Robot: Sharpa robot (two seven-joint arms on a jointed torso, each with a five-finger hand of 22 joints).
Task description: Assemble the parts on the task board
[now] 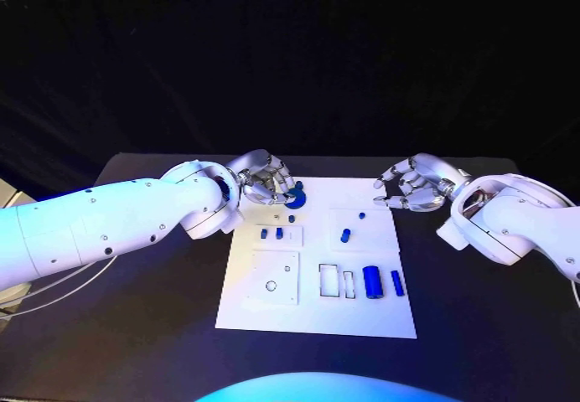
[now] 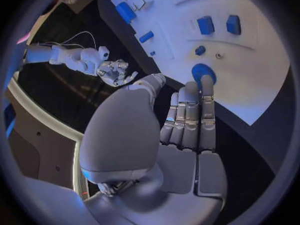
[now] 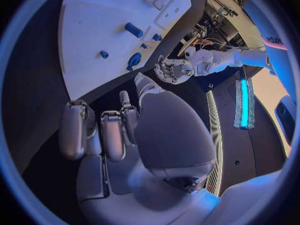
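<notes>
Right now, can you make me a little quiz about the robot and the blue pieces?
1. True or false: the right hand holds a blue piece.
2. Which hand is by the round blue part at the task board's far edge? A left hand, B right hand.
3. Fill in: the table is ____.

Key: 1 false, it holds nothing. 2 A. 3 black.
</notes>
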